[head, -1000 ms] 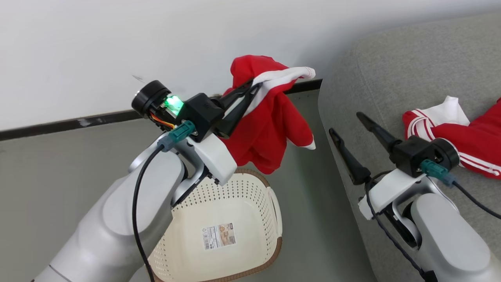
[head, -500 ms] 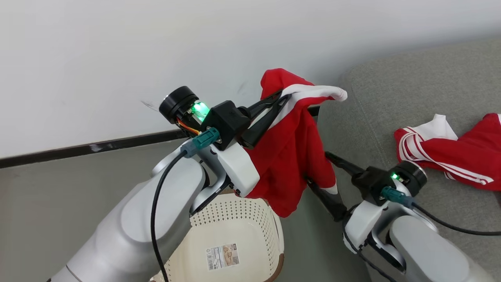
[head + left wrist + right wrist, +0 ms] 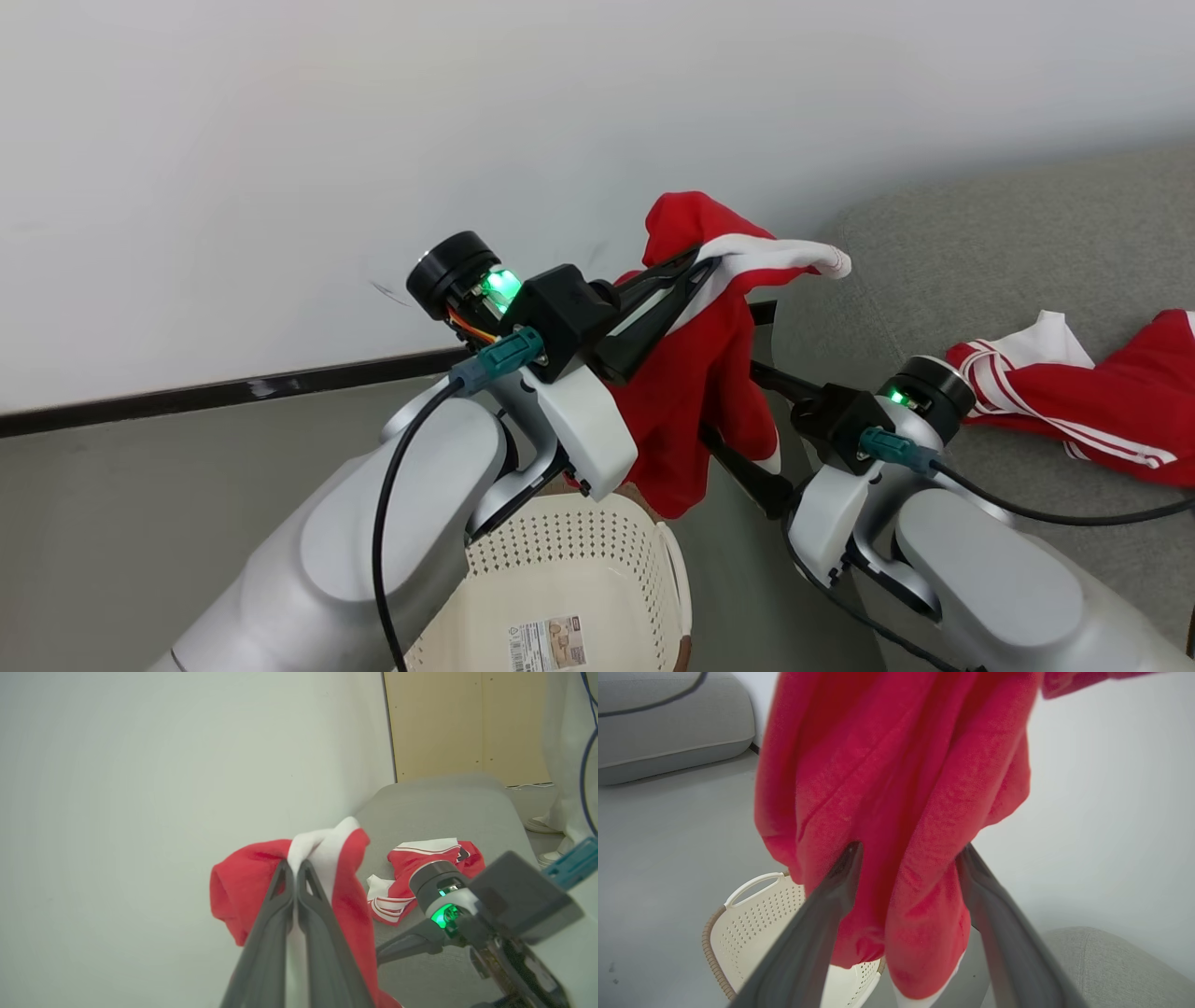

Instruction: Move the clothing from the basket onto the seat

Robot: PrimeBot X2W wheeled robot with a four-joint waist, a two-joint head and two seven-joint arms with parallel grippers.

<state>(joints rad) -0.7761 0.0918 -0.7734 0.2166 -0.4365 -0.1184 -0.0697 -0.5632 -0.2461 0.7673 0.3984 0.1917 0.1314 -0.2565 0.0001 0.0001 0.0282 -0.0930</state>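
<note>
Bright, flat indoor light all round, barely any shadow on the white wall [image 3: 280,140]. Head view's sharp. Right wrist view is the mushy one: the red garment [image 3: 896,774] hangs so close it goes soft, and the right claw [image 3: 909,848] blurs toward the bottom edge. Green LED [image 3: 504,285] looks blown out.

A red garment [image 3: 695,401] with a white panel hangs from the black fingers of the left gripper [image 3: 702,261]. Between the dark grey fingers of the right gripper [image 3: 909,848], its fabric is solid bright red with a white hem. Beyond the right gripper, a second red garment [image 3: 1102,401] with thin white stripes lies on the grey, coarse-woven sofa [image 3: 980,252]. Below the left gripper, the cream-white basket [image 3: 579,560] is dotted with rows of small holes and has a brown rim. A green light [image 3: 501,285] glows at each wrist.
</note>
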